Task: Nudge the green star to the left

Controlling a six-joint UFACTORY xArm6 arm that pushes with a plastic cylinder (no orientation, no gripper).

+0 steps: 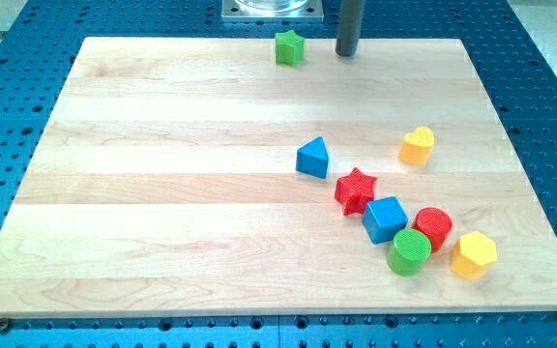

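Lying nearest the view's bottom, at the right: a yellow hexagonal block (473,255) and a green cylinder (409,251), ribbed plastic showing fine printed lines, flanking a red cylinder (433,227) sitting just behind and between them. Touching the green cylinder's upper left, a blue cube (385,218), corner turned toward the view's bottom. Nestling against that cube's far left corner, a red star (356,189), points blunt and rounded. Resting just beyond, toward the view's left, a blue triangular block (312,158), a wedge with smooth faces. Sitting apart toward the view's right, a yellow block (416,146) with a rounded, lobed top, exact shape hard to tell. Carrying all of these, a pale wooden desk (162,193), planks joined in long grained strips, lying on a blue perforated metal base (549,97). Farthest back, at the desk's top edge, the green star (289,46), small and chunky, standing well apart from the cluster. Hovering just beside it on the view's right, with a narrow gap of bare wood between: my tip (346,54), the end of a dark, smooth, round rod. Having no hand, gripping nothing.
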